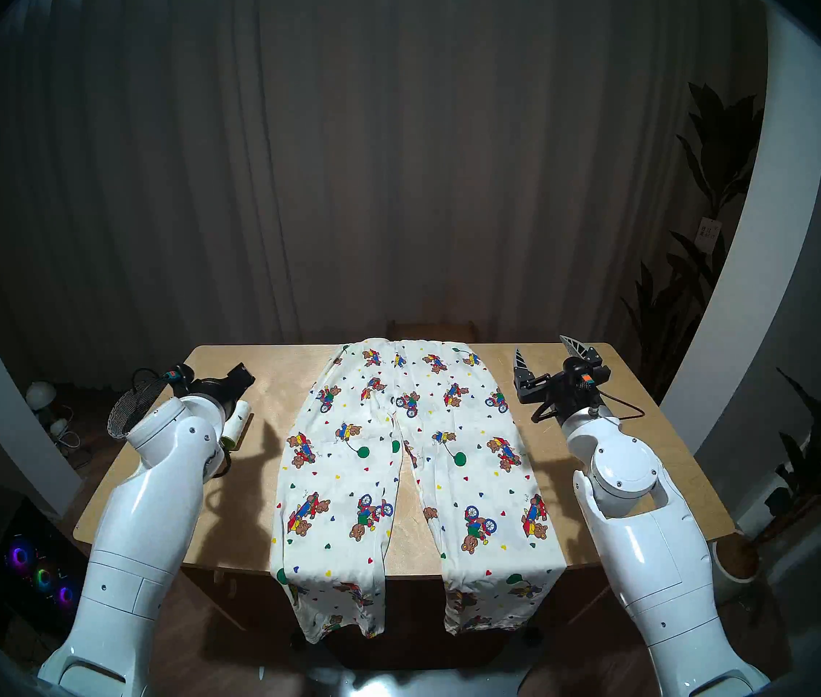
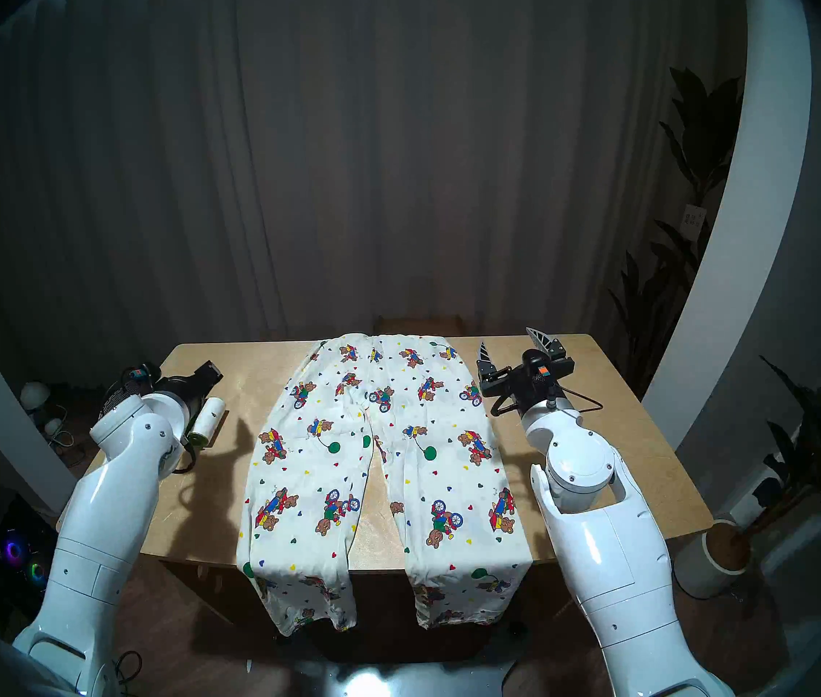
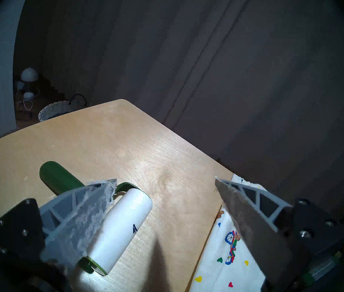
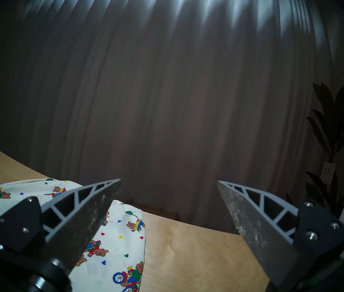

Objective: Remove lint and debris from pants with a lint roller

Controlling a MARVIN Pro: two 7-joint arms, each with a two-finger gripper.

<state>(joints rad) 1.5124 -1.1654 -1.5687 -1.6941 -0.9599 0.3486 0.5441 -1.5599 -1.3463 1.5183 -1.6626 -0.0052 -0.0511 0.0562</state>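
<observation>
Tabletop [image 1: 650,454]: light wood, rounded corners, carrying all task items. Pants [image 1: 413,469]: cream-white fabric printed with brown bears on bikes, small coloured hearts and green balloons; laid flat along the tabletop's middle, waistband toward 12 o'clock, the two legs parting toward 6 o'clock, both cuffs hanging over the near edge. Lint roller [image 1: 237,422]: white paper roll with dark green handle and frame, lying on its side on bare wood at about 9 o'clock from the pants, near them but apart; in the head views its handle is hidden behind the left wrist, while the left wrist view shows the handle [image 3: 59,177] pointing away from the roll [image 3: 120,226]. Left end effector [image 3: 164,180]: spread wide, nothing between the fingers, poised over the roller with one finger [image 3: 82,211] crossing in front of the roll; contact with the roller cannot be told. Right end effector [image 1: 547,354]: spread wide and empty, held above the tabletop at about 2 o'clock from the pants' centre, just off the waistband corner. Lint and debris: too small to make out in any view. Surroundings: dark pleated curtain [image 1: 348,178] at 12 o'clock; leafy plant [image 1: 715,188] at 2 o'clock; woven basket [image 3: 59,111] on the floor beyond the tabletop's left corner.
</observation>
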